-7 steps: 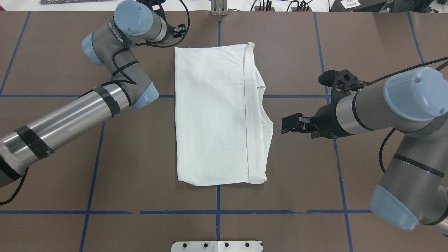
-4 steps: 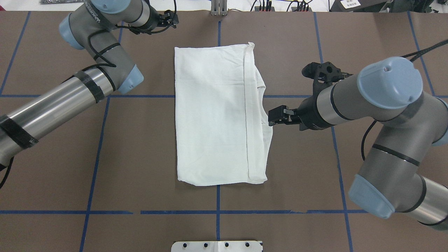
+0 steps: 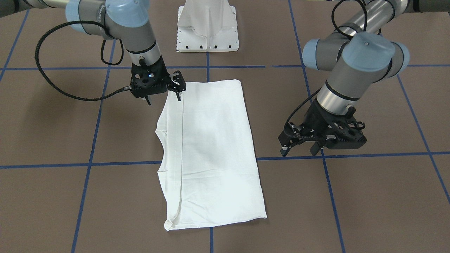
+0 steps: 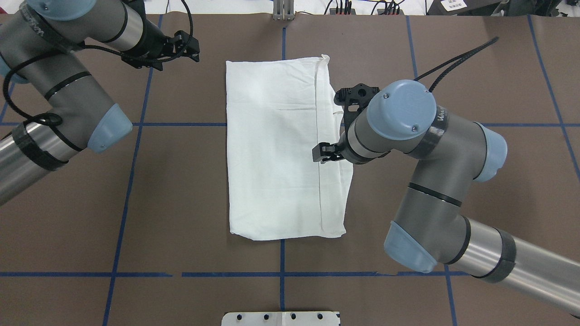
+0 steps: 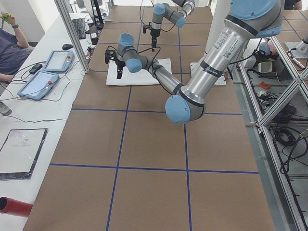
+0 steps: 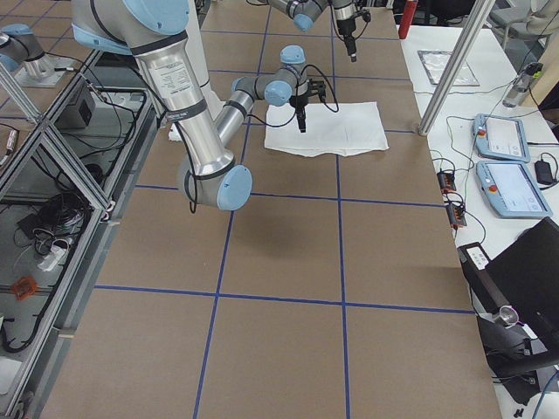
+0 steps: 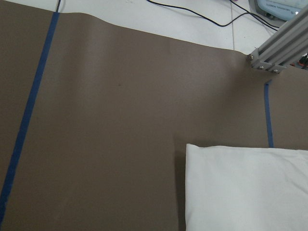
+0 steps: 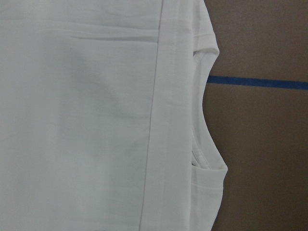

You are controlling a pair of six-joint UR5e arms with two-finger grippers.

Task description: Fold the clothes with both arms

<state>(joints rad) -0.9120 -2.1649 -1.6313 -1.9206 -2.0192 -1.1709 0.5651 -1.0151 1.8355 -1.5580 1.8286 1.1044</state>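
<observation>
Lying flat, T-shirt (image 4: 272, 149) runs lengthwise across table (image 4: 181, 203), near-to-far.

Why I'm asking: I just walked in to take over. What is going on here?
This is a clothes-folding run. A white T-shirt lies on the brown table, already folded into a rectangle. The right claw hangs open over the shirt's collar-side edge; whether it touches the cloth is unclear. The left claw is open over bare table beside the shirt. Neither holds anything.

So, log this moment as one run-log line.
shirt folded flat | right gripper open, above shirt's collar side | left gripper open, off shirt
</observation>
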